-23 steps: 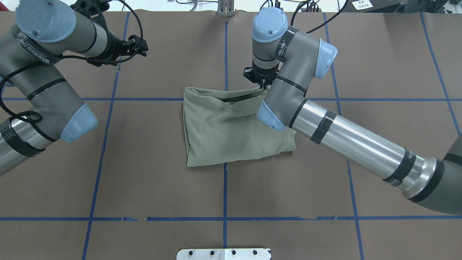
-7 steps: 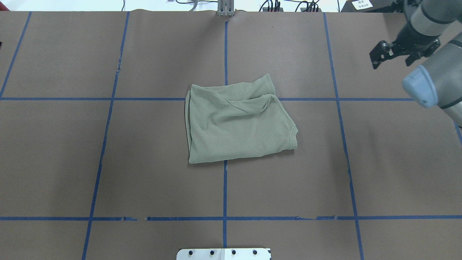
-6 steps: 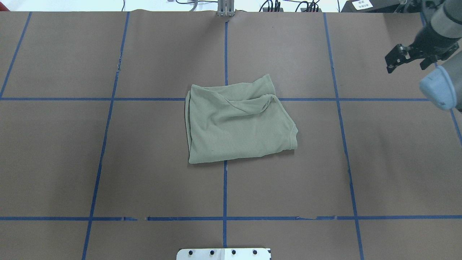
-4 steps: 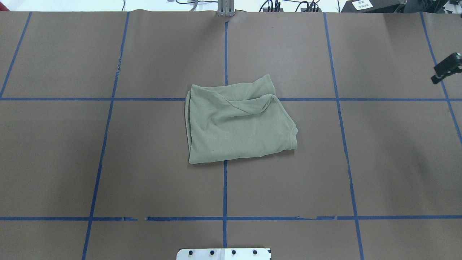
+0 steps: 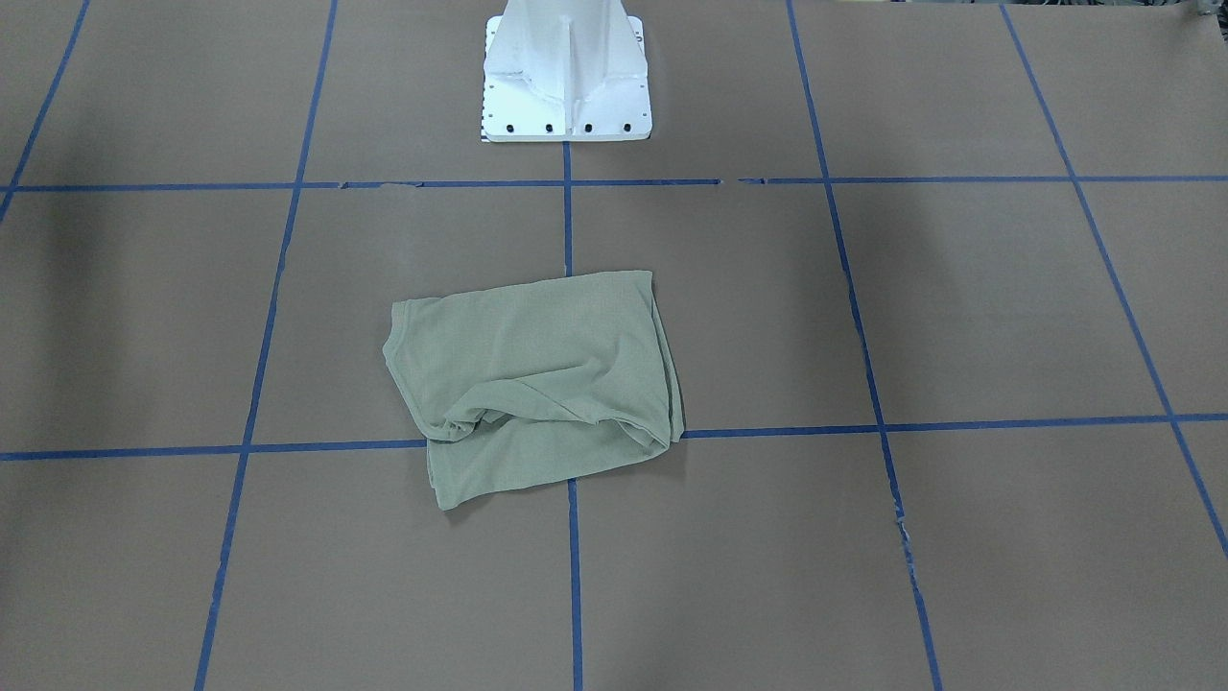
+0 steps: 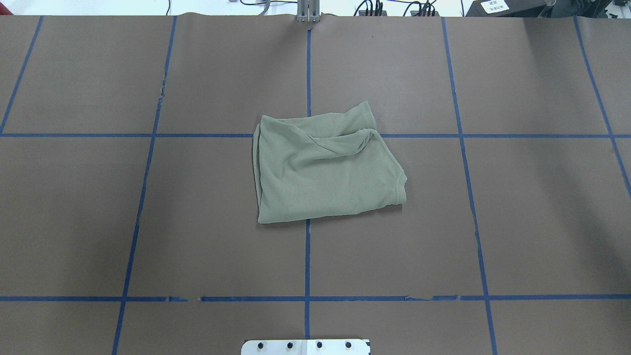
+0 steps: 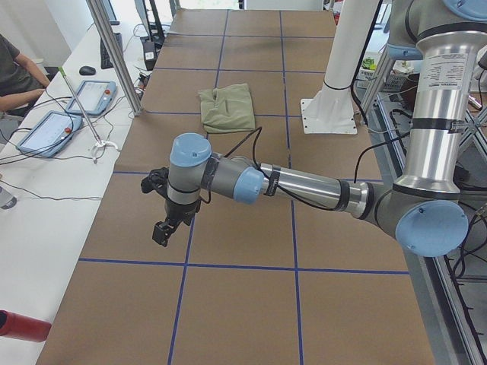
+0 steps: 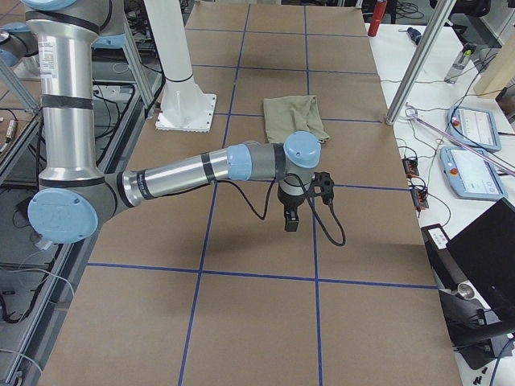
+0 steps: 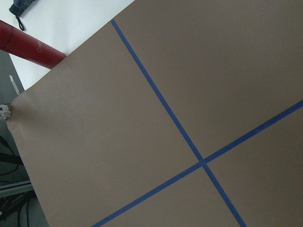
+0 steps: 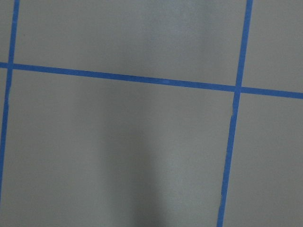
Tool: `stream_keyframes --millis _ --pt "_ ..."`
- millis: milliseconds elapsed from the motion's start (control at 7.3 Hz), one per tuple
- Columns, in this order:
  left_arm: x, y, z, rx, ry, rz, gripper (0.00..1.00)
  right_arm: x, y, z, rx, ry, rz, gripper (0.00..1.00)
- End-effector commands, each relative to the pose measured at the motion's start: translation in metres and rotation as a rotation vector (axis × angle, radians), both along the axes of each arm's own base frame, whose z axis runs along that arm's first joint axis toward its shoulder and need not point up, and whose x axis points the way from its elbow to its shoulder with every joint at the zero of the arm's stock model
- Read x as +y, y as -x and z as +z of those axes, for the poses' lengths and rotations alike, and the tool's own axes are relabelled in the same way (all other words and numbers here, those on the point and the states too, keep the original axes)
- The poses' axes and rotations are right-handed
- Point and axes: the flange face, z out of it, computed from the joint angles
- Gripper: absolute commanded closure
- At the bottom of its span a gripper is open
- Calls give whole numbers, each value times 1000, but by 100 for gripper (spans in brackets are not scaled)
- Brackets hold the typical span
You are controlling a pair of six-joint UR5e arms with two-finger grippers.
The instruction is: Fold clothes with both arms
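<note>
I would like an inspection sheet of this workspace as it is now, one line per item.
Surface: brown paper table, blue tape grid.
Job's things: green shirt, folded, rumpled on its far side, at centre.
Clutter: red cylinder on the side bench.
Grippers: left gripper and right gripper hang clear of the shirt; open or shut, cannot tell.
Cables: black cable loops under the right wrist.
Surroundings: white pedestal; tablets on that bench.

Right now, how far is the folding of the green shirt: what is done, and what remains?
Done: the shirt lies folded into a compact bundle mid-table. In hand: nothing; the left gripper and the right gripper hang over bare table, apart from it. Left: perhaps tidying, since its far edge is rumpled, one corner sticking out.
</note>
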Motion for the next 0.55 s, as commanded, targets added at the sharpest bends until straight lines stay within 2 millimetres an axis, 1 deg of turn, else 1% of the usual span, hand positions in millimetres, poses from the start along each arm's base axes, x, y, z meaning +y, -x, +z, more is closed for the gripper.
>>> stream_keyframes --millis 0,137,274,411 --pt "-5 -8 76 0 84 0 1 13 -12 19 9 54 35 0" --pt "-1 -6 90 3 109 2 1 26 -19 34 8 87 47 0" --pt "7 -6 88 -1 104 -1 1 34 -27 41 5 98 60 0" --pt "5 -8 89 14 124 -16 1 42 -30 49 6 110 60 0"
